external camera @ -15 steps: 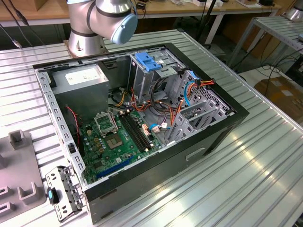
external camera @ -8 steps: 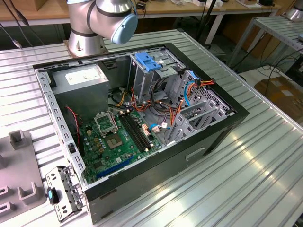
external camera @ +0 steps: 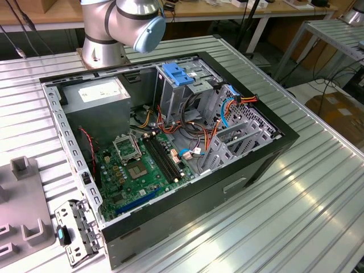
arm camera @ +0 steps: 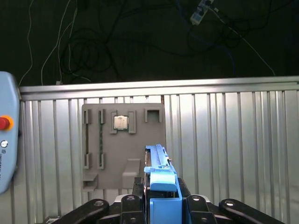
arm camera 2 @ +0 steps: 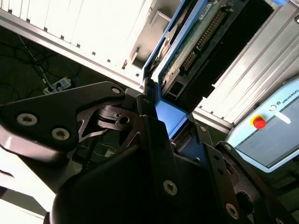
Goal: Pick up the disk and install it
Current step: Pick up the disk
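Right above the grey holder plate [arm camera: 107, 154], the gripper [arm camera: 161, 203] is squeezed tight on the disk [arm camera: 160, 163], w/ a black finger [arm camera: 133, 201] on each side of its blue rail [arm camera: 163, 186]. Both wrist views show the disk standing on its edge & poking out past the fingers. It looks to be up off the plate, not touching it, over one side of it.

On the plate, past the disk, a small square chip [arm camera: 121, 122] sits in its own slot. Under the plate is the ribbed metal table [arm camera: 233, 140]. Off to the plate's side is a pale blue control box [arm camera: 7, 154] w/ a red button [arm camera: 3, 122].

Farther off, in the exterior view, the open PC case [external camera: 187, 210] lies just beside the plate, on the exterior view's right of it. Going away from the plate, inside it are the green main board [external camera: 142, 165], red & orange wires [external camera: 211, 132], & a grey drive cage [external camera: 176, 96] w/ a blue latch [external camera: 177, 75] on top.

I think the job now is carrying the disk from the plate to the case. To do it well:
- Grip firm, b/c the disk looks flat & smooth, so it could slip or tip.
- Go slow.
- Hold it straight so the rails can line up w/ a cage.
- Stay clear of the wires & the case wall.

Can't tell which slot it goes in.
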